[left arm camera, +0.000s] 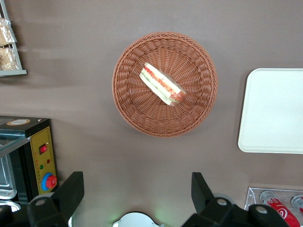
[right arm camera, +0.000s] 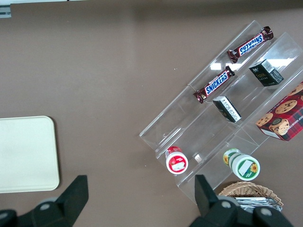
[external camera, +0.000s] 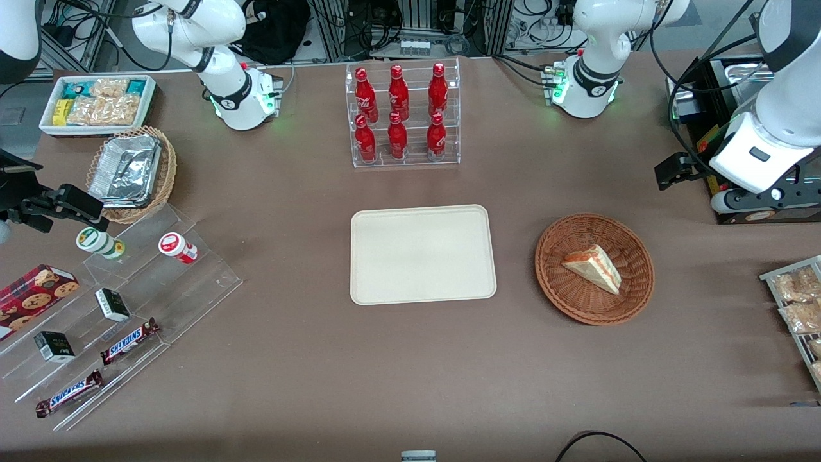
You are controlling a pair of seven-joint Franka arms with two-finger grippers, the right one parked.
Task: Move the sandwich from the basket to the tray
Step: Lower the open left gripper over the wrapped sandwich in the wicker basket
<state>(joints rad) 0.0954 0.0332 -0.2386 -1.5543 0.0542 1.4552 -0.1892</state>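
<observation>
The sandwich (external camera: 593, 267), a pale wedge with red and green layers, lies in the round reddish-brown basket (external camera: 564, 298). The cream tray (external camera: 423, 253) sits bare at the table's middle, beside the basket and toward the parked arm's end. My gripper (external camera: 675, 170) hangs high over the table toward the working arm's end, farther from the front camera than the basket. In the left wrist view the gripper (left arm camera: 136, 189) is open, with only bare table between its fingers. The sandwich (left arm camera: 162, 84), the basket (left arm camera: 128, 109) and an edge of the tray (left arm camera: 274, 111) show there, apart from the gripper.
A clear rack of red bottles (external camera: 403, 115) stands farther from the front camera than the tray. A black box with a yellow panel (left arm camera: 28, 156) and a rack of snack packets (external camera: 798, 301) sit at the working arm's end. A stepped acrylic shelf (external camera: 115, 308) lies at the parked arm's end.
</observation>
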